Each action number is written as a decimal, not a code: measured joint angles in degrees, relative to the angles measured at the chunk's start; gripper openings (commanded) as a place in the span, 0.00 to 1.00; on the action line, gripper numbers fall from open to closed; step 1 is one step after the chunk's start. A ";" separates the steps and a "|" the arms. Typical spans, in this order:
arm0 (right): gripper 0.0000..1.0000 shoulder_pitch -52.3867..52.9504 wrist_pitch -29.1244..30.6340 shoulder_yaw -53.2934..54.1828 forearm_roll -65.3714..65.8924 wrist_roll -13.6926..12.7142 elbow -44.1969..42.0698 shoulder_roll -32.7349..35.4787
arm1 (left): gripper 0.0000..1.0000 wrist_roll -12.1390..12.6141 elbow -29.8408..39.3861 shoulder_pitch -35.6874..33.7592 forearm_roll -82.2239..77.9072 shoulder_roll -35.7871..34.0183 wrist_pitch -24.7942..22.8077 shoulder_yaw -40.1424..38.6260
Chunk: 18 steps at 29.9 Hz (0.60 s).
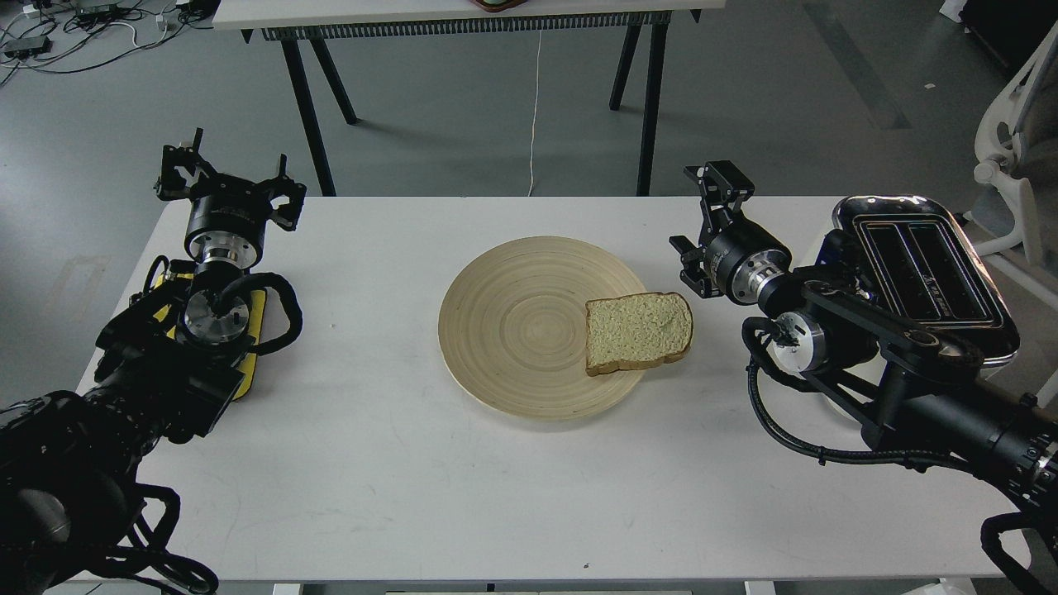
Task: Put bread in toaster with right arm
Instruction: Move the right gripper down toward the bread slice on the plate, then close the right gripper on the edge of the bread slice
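Pre-grasp step, nothing lifted yet; bread [638, 332] flat on right edge of wooden plate [512, 330], mid counter [372, 463]; right gripper [702, 223] empty, fingers spread wide, just right and far of slice; toaster [926, 268] far right, slots up; left gripper [223, 182] idle, spread; next: descend, pinch crust edge

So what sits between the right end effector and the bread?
Nothing: in the head view only bare white table separates the right end effector from the bread, which overhangs the wooden plate.
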<state>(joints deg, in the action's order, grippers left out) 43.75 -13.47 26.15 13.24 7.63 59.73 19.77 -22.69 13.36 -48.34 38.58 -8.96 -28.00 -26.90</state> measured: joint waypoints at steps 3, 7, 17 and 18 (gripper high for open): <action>1.00 -0.72 -0.41 -1.00 0.05 -0.51 1.12 1.43 | 1.00 0.01 0.00 0.00 0.00 0.00 0.00 0.00; 1.00 -1.30 -1.07 -4.39 0.11 -0.68 0.91 1.79 | 1.00 0.02 0.00 0.00 0.00 0.00 0.00 0.00; 1.00 -3.04 -2.41 -7.20 0.54 -0.69 0.51 3.31 | 1.00 0.02 0.00 0.00 0.00 0.00 0.00 0.00; 1.00 -3.20 -2.40 -7.26 0.55 -0.69 0.51 3.41 | 1.00 0.02 0.00 0.00 0.00 0.00 0.00 0.00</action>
<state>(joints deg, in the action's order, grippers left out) 40.55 -15.88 18.89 13.78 6.95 60.24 23.18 -22.67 13.36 -48.34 38.58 -8.96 -28.00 -26.90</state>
